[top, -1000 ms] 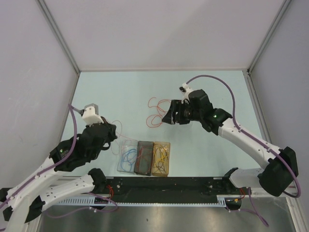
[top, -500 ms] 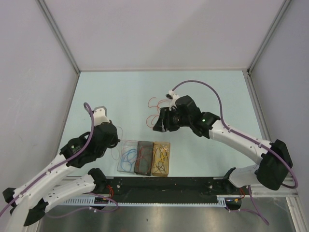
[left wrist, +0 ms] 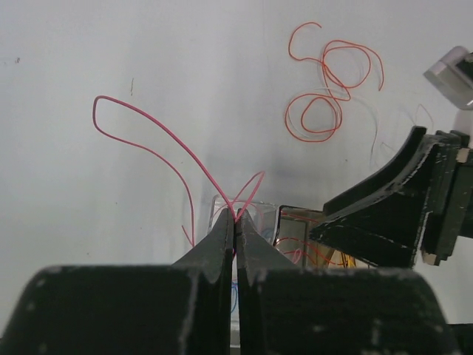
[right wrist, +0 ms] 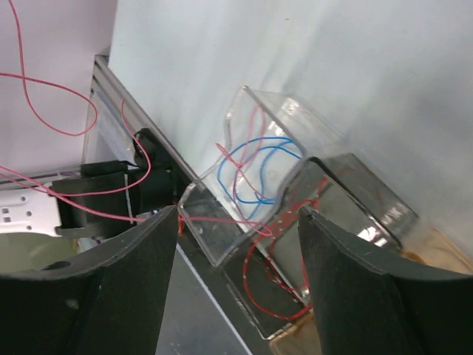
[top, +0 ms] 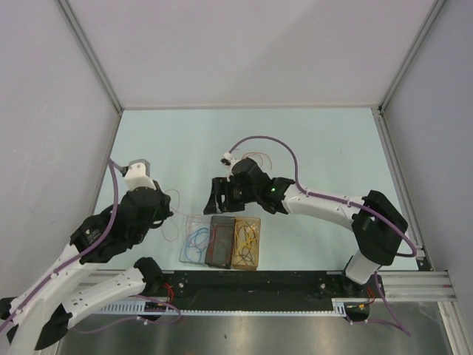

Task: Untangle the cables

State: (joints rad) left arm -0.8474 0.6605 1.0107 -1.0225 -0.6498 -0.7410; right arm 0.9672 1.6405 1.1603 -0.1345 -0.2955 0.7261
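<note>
Two risks from here, imo. Left gripper (left wrist: 235, 220) is pinched fully shut on the pink cable (left wrist: 140, 133), with a long loop trailing off beyond the tips. That wire's so thin it could slip the pinch if anything tugs it. Right gripper (right wrist: 236, 222) is wide open w/ nothing in it, hovering over the clear bin (right wrist: 255, 92) and dark bin (right wrist: 369, 192), and the pink strand runs across the gap betw. its fingers. If it drops or closes there it prob. snags that strand, or knocks the bin and drags the blue cables (right wrist: 259, 144) out. Red-orange tangle (left wrist: 329, 89) lies apart on the table (top: 185, 140).
</note>
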